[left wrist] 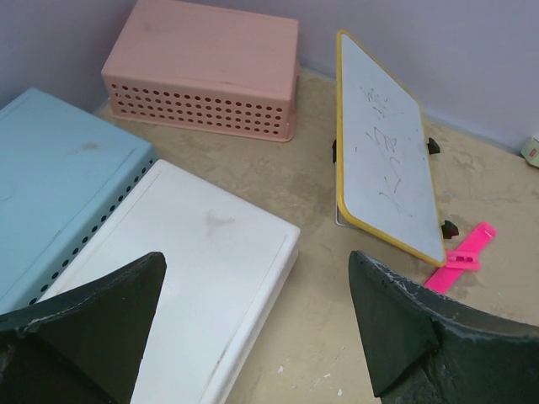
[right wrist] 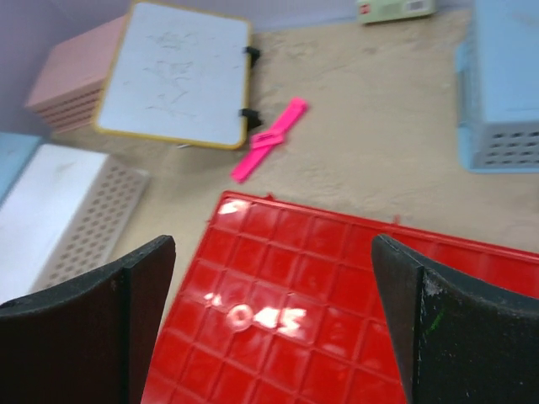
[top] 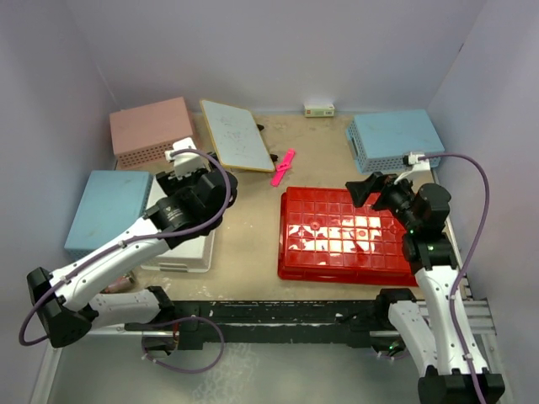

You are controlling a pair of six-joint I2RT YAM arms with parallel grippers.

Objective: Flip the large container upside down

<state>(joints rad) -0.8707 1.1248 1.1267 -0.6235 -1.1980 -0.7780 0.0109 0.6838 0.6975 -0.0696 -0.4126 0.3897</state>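
Note:
The large container (top: 337,244) is a glossy red tray lying flat on the right half of the table, its grid-ribbed underside facing up. In the right wrist view the large container (right wrist: 295,311) fills the lower frame below the fingers. My right gripper (top: 367,188) hovers over the tray's far right part, and the right gripper (right wrist: 271,244) is open with nothing between its fingers. My left gripper (top: 184,168) is on the left side, away from the tray. The left gripper (left wrist: 257,255) stands open and empty above the edge of a white basket (left wrist: 202,278).
A pink perforated basket (top: 152,130) sits far left beside a yellow-framed whiteboard (top: 236,135). A pink clip (top: 284,167) lies just beyond the tray. Light-blue baskets stand upside down at left (top: 109,210) and far right (top: 394,139). A small pale box (top: 320,109) rests against the back wall.

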